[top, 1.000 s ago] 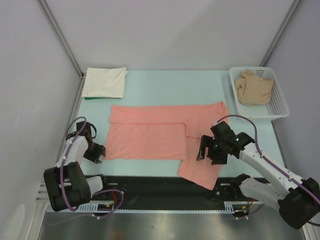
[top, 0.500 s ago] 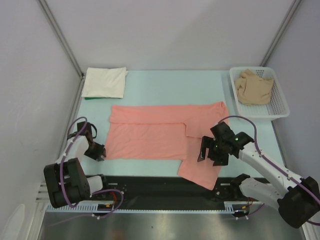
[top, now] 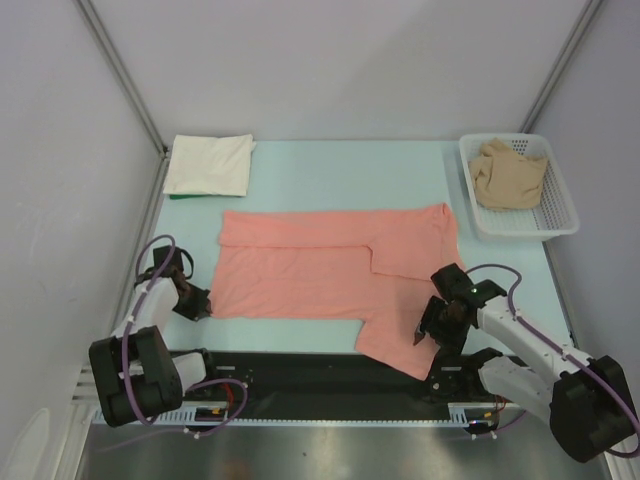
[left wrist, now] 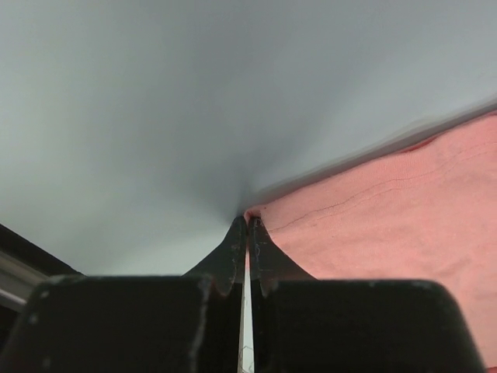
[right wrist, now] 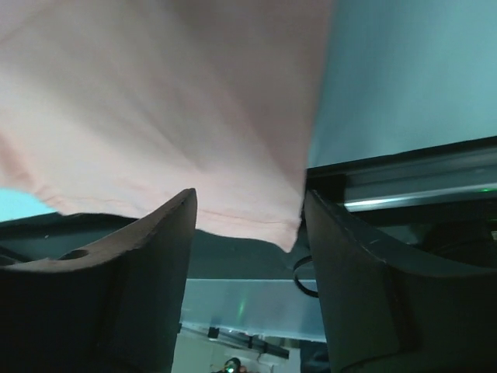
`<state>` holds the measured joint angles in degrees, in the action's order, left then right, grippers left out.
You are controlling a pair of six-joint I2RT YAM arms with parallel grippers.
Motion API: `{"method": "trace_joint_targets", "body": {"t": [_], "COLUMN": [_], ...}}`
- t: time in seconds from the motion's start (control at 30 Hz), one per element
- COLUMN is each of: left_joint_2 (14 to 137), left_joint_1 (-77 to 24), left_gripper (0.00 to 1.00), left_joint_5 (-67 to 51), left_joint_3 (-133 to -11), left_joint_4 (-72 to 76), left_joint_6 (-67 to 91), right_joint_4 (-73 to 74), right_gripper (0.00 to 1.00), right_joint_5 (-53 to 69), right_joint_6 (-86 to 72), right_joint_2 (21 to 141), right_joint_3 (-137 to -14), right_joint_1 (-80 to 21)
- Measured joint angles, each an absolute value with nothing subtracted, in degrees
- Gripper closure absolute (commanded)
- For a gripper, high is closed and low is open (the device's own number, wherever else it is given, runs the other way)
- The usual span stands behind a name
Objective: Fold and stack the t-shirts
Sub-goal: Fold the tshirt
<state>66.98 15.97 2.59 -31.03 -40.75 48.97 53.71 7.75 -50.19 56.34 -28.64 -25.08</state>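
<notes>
Left jaws: pressed flat together, no gap, fingertips (left wrist: 235,237) nipping the very corner of the salmon-pink t-shirt (top: 300,270). Near-left corner of the cloth, low on the worktop (top: 330,170).

Right jaws: partly apart, one finger (right wrist: 147,264) on either side of the shirt's near-right corner. Cloth hanging in the gap between them. Right finger just beside the cloth's edge; impossible to say whether touching. Nothing clamped.

Shirt itself: spread flat across the middle of the worktop, long side running left to right, a folded layer over its far half. Near-right corner drooping past the worktop's near edge onto the black strip (top: 300,365) there.

Only in the left wrist view: closed fingertips meeting exactly at the cloth's corner, a seam line running away to the right, bare worktop to the left and beyond.

Only in the right wrist view: hem of the hanging corner from close by, and the space between both fingers.

Only in the top view: cream-white t-shirt (top: 208,165) folded square at the far-left corner; tan-beige t-shirt (top: 508,172) bunched inside a white mesh basket (top: 560,222) at the far right. Both well apart from the salmon one and from either arm.
</notes>
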Motion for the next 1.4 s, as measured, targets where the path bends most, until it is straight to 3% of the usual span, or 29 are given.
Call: {"method": "trace_joint_targets", "body": {"t": [0.03, 0.07, 0.23, 0.33, 0.5, 0.63, 0.7, 0.73, 0.83, 1.03, 1.4], "left_joint_2": [66.46, 65.87, 63.57, 63.29, 63.33, 63.44, 63.46, 63.48, 63.48, 62.61, 62.02], "left_joint_1": [15.97, 16.01, 16.05, 16.05, 16.05, 16.05, 16.05, 16.05, 16.05, 16.05, 16.05], "left_gripper": [1.00, 1.00, 1.00, 1.00, 1.00, 1.00, 1.00, 1.00, 1.00, 1.00, 1.00], "left_joint_5": [2.50, 2.39, 1.37, 0.21, -0.91, -1.74, -1.83, -1.87, -1.87, -0.82, 2.96], "left_joint_3": [-30.65, -30.30, -28.67, -28.29, -28.08, -27.90, -27.86, -27.86, -27.86, -27.86, -30.92], "left_joint_4": [-40.42, -40.16, -38.28, -37.36, -36.47, -35.77, -35.51, -35.44, -35.44, -36.95, -42.52], "left_joint_6": [48.99, 48.99, 49.04, 49.06, 49.06, 49.08, 49.08, 49.08, 49.08, 49.12, 50.57], "right_joint_4": [53.71, 53.74, 53.34, 52.51, 52.27, 51.22, 51.18, 51.16, 50.63, 53.74, 57.39], "right_gripper": [0.40, 0.49, 0.52, 0.62, 0.58, 0.64, 0.75, 0.88, 1.00, 1.00, 1.00], "right_joint_5": [7.73, 7.53, 6.17, 5.67, 4.95, 5.10, 5.74, 5.87, 6.37, 4.91, -0.47], "right_joint_6": [-50.65, -50.98, -51.90, -52.10, -52.84, -53.69, -54.06, -54.26, -54.76, -55.86, -50.17], "right_joint_2": [56.23, 56.18, 55.59, 55.59, 55.59, 55.61, 55.77, 56.03, 56.34, 53.08, 57.80], "right_joint_3": [-27.70, -27.07, -26.70, -26.41, -26.11, -25.10, -24.91, -24.88, -24.84, -26.11, -41.39], "right_joint_1": [-24.32, -23.68, -21.63, -21.10, -20.97, -20.73, -20.34, -20.21, -20.12, -19.97, -13.50]}}
